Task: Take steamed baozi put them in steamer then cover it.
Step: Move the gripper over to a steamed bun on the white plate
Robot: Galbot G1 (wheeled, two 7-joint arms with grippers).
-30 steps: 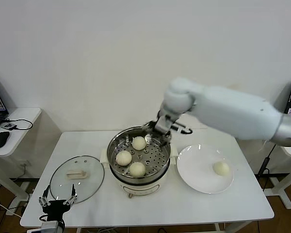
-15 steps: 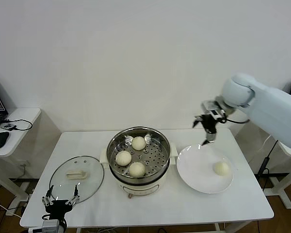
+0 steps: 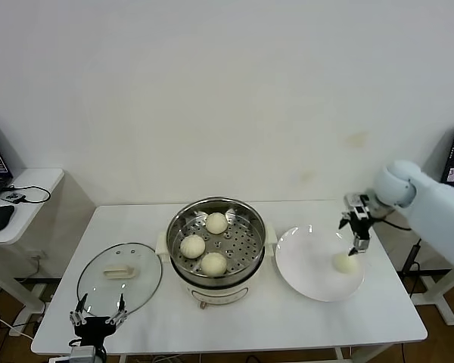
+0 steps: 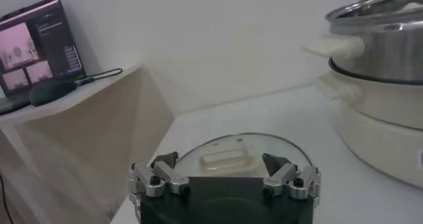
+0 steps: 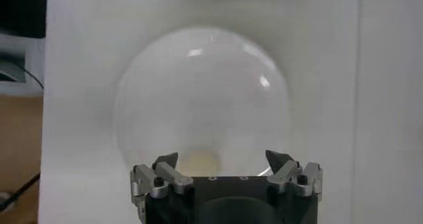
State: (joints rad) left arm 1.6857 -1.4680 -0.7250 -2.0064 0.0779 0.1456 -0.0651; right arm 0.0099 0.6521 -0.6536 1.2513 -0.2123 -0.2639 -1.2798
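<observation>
Since the last steamed baozi (image 3: 346,262) is sitting alone on the white plate (image 3: 306,266), toward the plate's right side, that's the piece being targeted now. Judging by looks: soft, light, smooth-skinned, so it's likely denting under a hard squeeze and slipping under a weak one. Best bet is taking it across the widest part, low on the sides, with a gentle close.

Three more baozi (image 3: 216,222) are already lying on the perforated tray in the steamer (image 3: 246,276), which is standing mid-table, just left of the plate. The cover (image 3: 119,277) is lying flat on the table (image 3: 378,318) to the steamer's left, bar handle up. It's glass, rigid, heavier, breakable; the handle is the obvious grab point.

Right end effector (image 3: 357,243) is hanging above the far side of the plate, pointing down, still well above the baozi, fingers spread wide and holding nothing. In the right wrist view (image 5: 225,169) the whole plate is showing in the frame below it.

Left end effector (image 3: 98,318) is idling at the table's near-left edge, just in front of the cover, fingers also spread, empty.
</observation>
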